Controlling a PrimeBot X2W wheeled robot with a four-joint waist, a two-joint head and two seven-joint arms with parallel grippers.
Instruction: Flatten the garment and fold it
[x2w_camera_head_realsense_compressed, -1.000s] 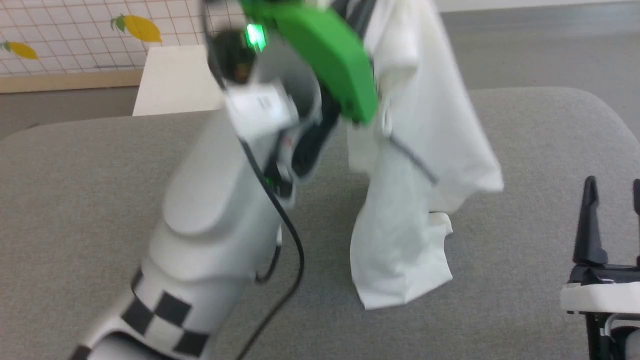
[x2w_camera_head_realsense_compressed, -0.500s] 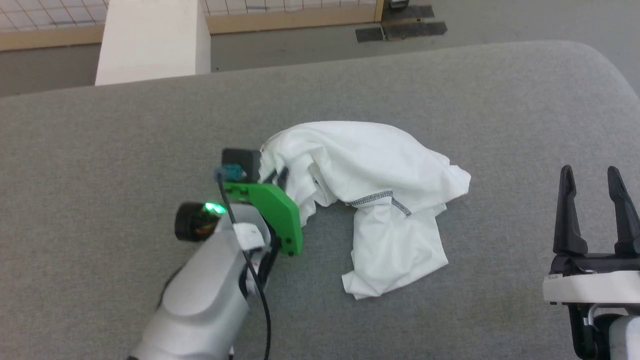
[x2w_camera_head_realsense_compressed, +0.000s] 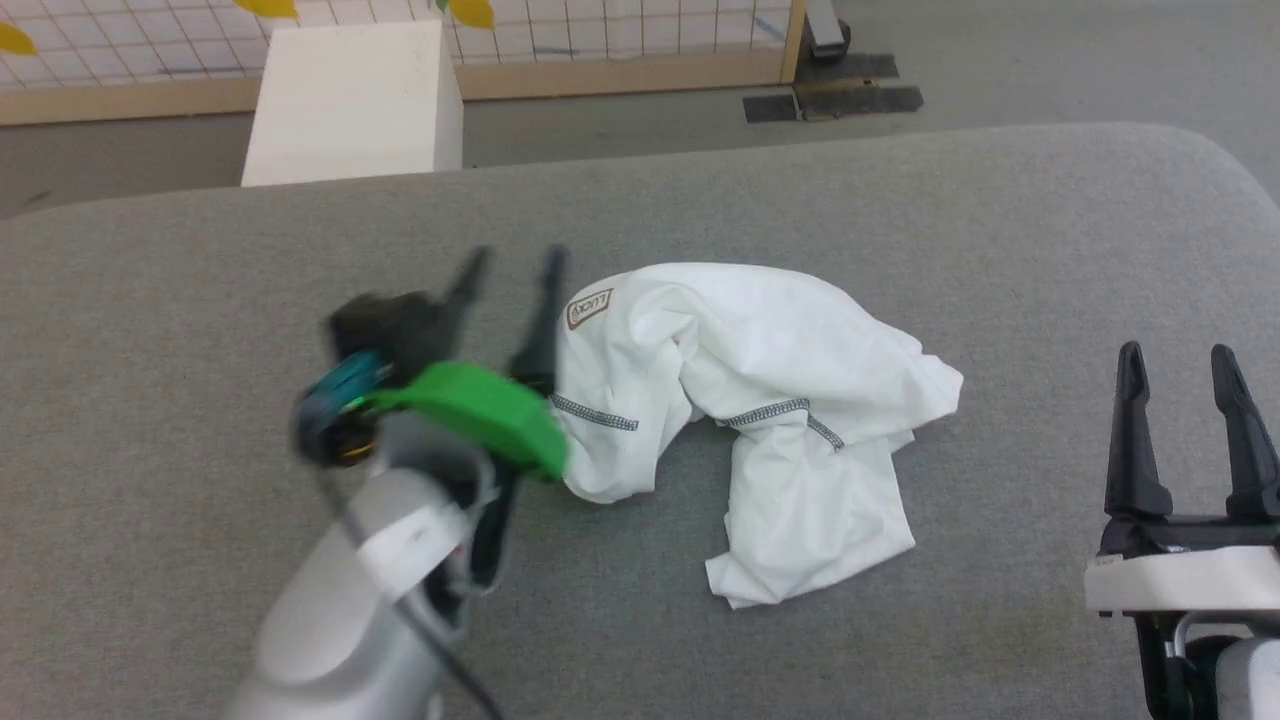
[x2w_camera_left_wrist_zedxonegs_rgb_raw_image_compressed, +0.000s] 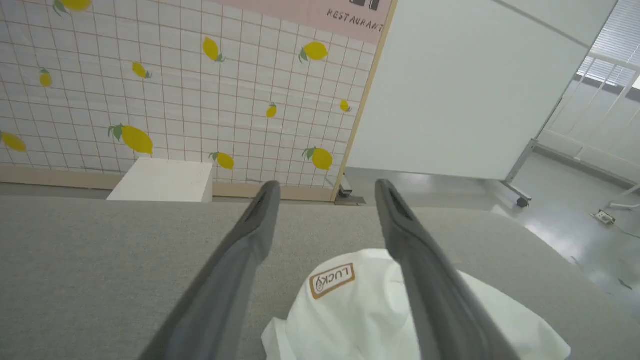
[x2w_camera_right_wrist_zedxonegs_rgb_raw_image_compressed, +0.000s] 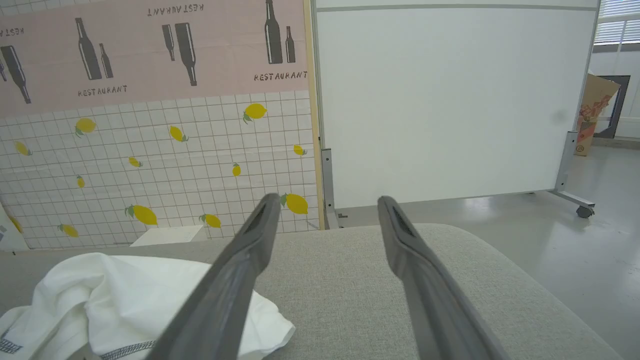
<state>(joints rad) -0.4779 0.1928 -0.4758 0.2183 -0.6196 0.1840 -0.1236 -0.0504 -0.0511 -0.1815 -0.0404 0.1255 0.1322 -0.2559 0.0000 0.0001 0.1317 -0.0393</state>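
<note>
The garment, a white shirt with grey stitched seams and a brown-bordered "LUCKY" patch, lies crumpled in a heap on the grey table. My left gripper stands open just left of the heap, with its right finger along the shirt's collar edge and nothing held. In the left wrist view the patch lies between the spread fingers of that gripper. At the lower right my right gripper is open, apart from the shirt. The right wrist view has the shirt at lower left of that gripper.
A rigid white box stands on the floor beyond the table's far edge, in front of a lemon-patterned tiled wall. A white wheeled panel stands at the far right. The table's rounded right corner is near my right gripper.
My left gripper was shut on the shirt, held it up, then brought it down onto the table. It has now opened and let go. The head camera also shifted.
</note>
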